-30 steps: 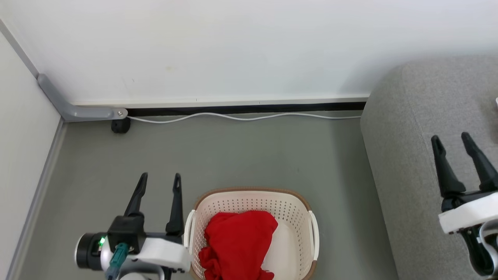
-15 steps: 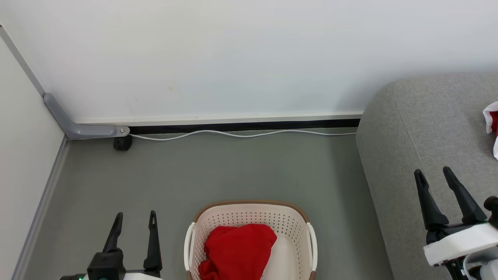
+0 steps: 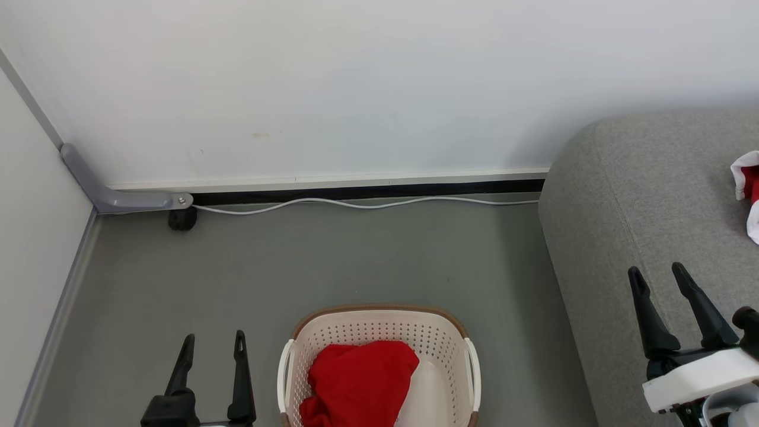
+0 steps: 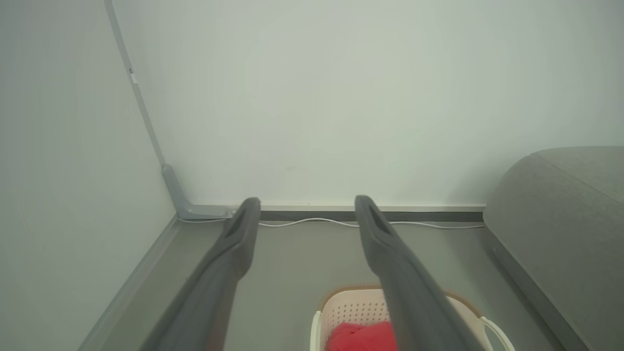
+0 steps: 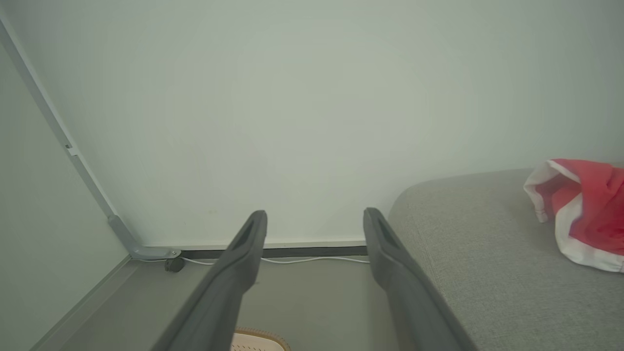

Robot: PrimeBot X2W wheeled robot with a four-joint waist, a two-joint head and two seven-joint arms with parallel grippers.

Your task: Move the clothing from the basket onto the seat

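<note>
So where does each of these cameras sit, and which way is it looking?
Head view: on the robot's head, looking forward and down at basket, red clothing and sofa; left jaws and right jaws, open, at its bottom corners.
Left wrist view: on the left wrist, looking along the left jaws at the wall and basket.
Right wrist view: on the right wrist, looking along the right jaws at wall, sofa and jersey.
All share the grey bracket.

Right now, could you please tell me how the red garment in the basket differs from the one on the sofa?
The basket garment is plain red; the sofa garment shows white trim. The basket garment lies bunched in the basket on the floor; the sofa garment rests on the grey sofa. Both are bright red and crumpled.
</note>
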